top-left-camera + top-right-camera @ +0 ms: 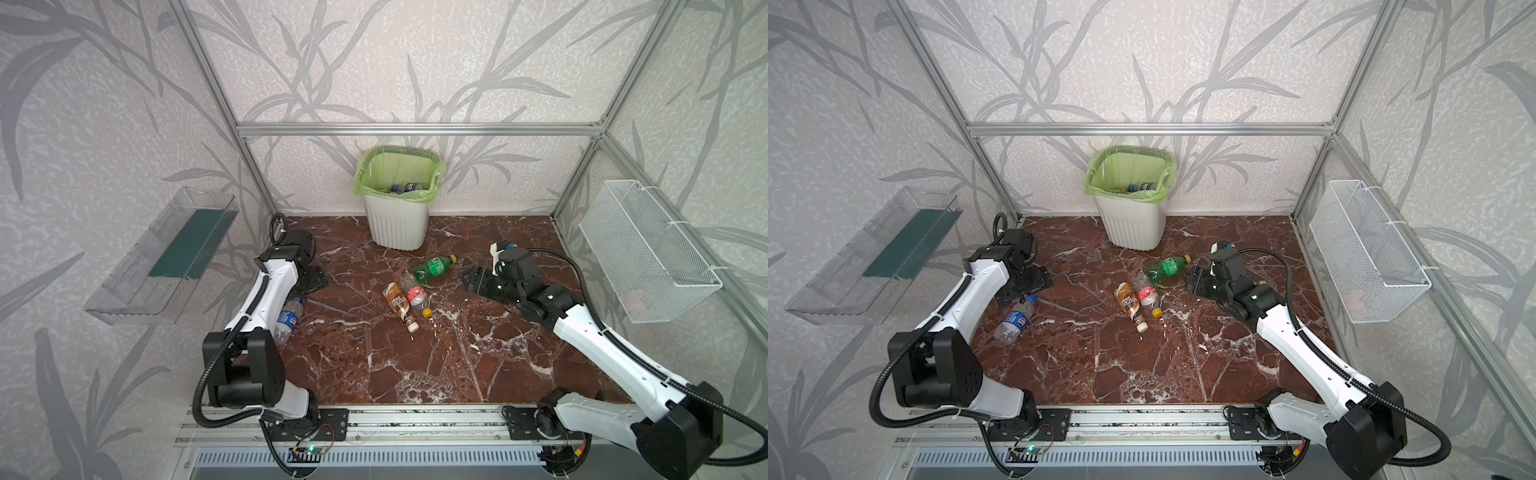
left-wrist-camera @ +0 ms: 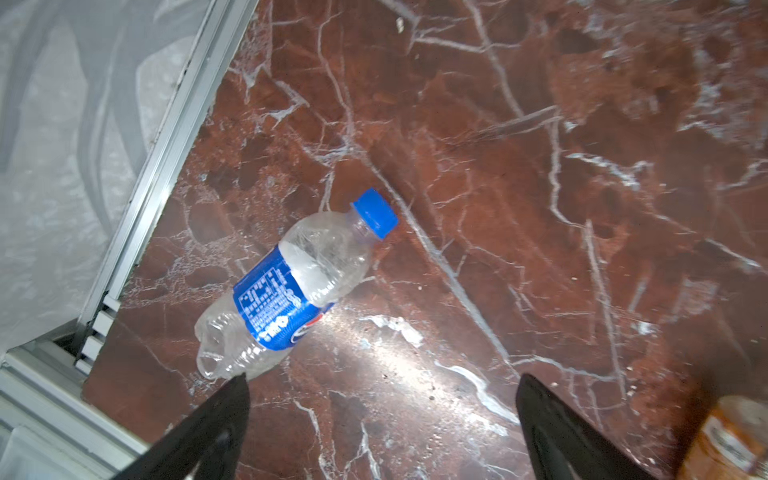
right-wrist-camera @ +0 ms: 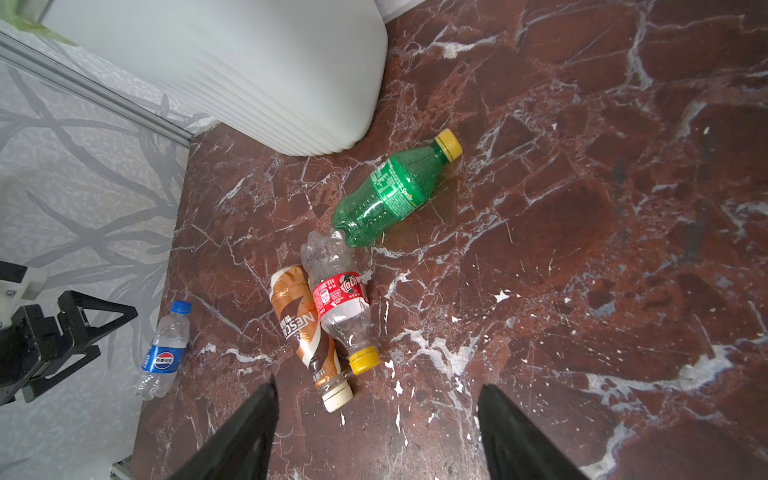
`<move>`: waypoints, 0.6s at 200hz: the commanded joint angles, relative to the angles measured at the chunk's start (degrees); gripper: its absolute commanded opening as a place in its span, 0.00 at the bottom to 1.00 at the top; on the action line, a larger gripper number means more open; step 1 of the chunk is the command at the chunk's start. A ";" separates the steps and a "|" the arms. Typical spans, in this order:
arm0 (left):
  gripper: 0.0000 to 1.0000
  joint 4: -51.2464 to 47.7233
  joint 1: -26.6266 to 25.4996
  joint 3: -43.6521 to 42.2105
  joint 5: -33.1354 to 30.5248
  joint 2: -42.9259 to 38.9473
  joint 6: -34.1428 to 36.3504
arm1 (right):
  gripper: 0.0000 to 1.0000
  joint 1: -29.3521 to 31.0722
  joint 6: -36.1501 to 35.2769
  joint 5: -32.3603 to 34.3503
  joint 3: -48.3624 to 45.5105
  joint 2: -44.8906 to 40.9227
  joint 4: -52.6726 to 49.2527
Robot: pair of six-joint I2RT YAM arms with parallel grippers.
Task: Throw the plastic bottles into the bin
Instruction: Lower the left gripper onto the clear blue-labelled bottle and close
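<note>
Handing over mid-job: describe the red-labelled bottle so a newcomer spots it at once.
Find the green-lined white bin at the back; three bottles lie clustered on the marble tabletop in front of it. The red-labelled bottle is the middle one, alongside the brown-wrapped bottle, the green bottle at its base end. Of the three, only it is clear-bodied with a red label.

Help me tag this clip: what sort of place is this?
Probably a mock-up robot test cell, not a real room: an aluminium frame carries printed wall panels, and two robot arms are bolted to a rail at the edge of a marble-patterned tabletop.
</note>
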 commanded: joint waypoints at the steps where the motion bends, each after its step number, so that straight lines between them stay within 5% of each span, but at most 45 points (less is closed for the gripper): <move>1: 0.99 -4.68 3.09 -0.43 0.08 2.40 4.46 | 0.76 -0.10 0.24 -0.62 -1.42 -1.54 0.23; 50: 0.99 -2.38 8.57 -2.86 4.47 6.63 7.10 | 0.76 -0.19 -0.29 -1.43 -2.97 -2.14 0.85; 120: 0.97 -1.26 8.81 -7.36 12.48 10.21 6.44 | 0.76 -1.39 -0.88 -1.97 -4.81 -3.95 0.81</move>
